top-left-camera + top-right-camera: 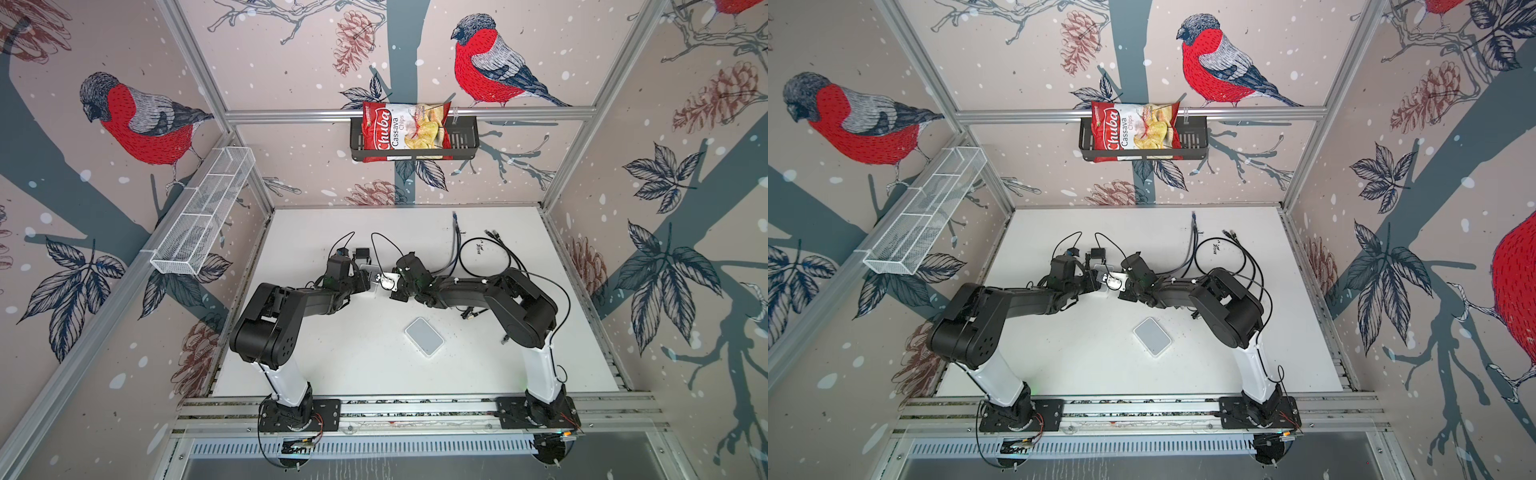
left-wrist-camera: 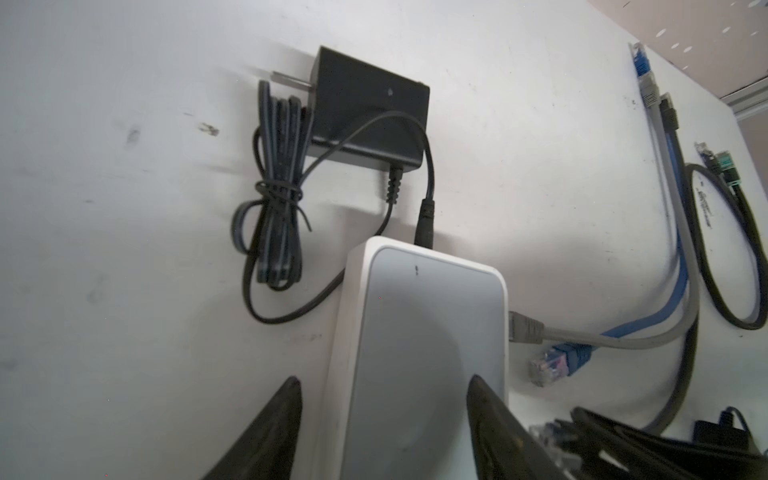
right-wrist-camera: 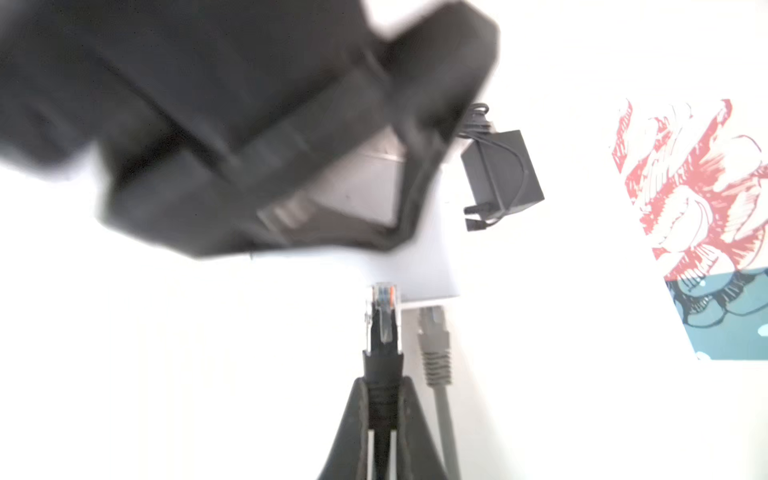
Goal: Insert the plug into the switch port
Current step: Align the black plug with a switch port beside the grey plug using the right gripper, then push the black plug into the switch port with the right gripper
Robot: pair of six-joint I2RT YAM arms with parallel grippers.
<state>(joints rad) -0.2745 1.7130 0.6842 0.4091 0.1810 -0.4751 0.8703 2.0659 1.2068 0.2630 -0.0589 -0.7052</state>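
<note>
Right wrist view: the right gripper (image 3: 383, 386) pinches the plug (image 3: 384, 316), tip at the edge of the switch (image 3: 428, 278), beside a gray plug (image 3: 434, 345). The left gripper (image 2: 382, 390) straddles the switch, grip unclear. The bag (image 1: 405, 131) reads "Chuba Cassava Chips".

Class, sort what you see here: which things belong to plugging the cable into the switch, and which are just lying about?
In the job: switch, plug, left hand straddling the switch, right hand holding the plug.
Lying about: spare white box, loose blue connector, chips bag, wire basket.
</note>
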